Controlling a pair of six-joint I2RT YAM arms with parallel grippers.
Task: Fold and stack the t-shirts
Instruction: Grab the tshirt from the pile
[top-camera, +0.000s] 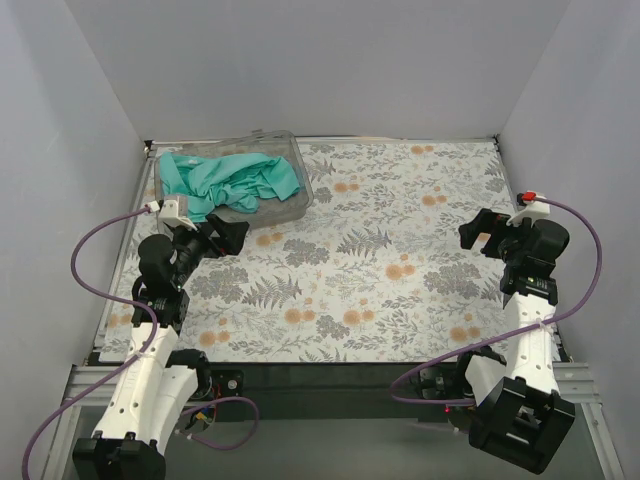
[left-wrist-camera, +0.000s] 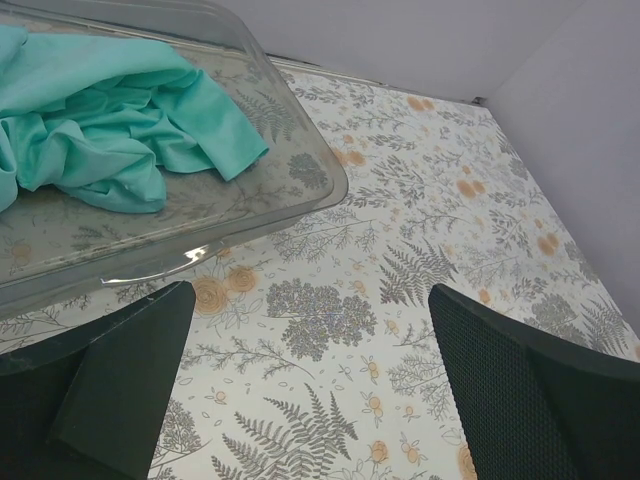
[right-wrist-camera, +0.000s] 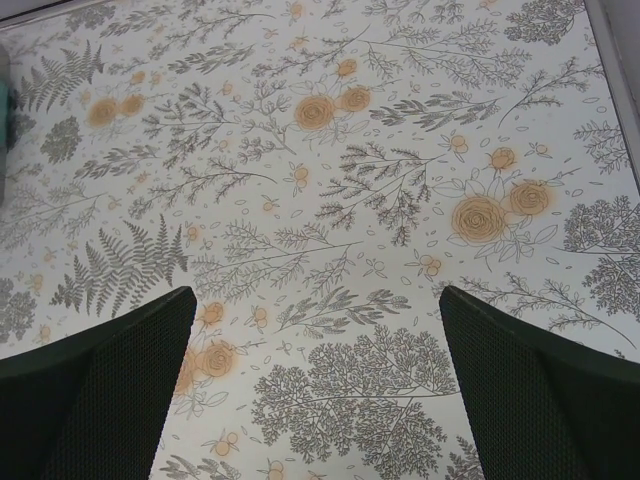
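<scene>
The t-shirts (top-camera: 225, 180) lie in the bin (top-camera: 305, 180), just beyond your left gripper (top-camera: 232, 235). The right gripper (top-camera: 480, 232) is well apart from it. Both gape empty.

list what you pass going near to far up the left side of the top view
white left arm → black left gripper, open → clear plastic bin holding crumpled teal-green t-shirts

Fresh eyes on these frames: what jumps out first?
A crumpled heap of teal-green fabric t-shirts lies in a clear plastic bin at the far left corner, vivid against the floral-patterned tablecloth. The left tool hangs open just in front of the bin. The right tool hangs open over bare cloth at the right side.
</scene>
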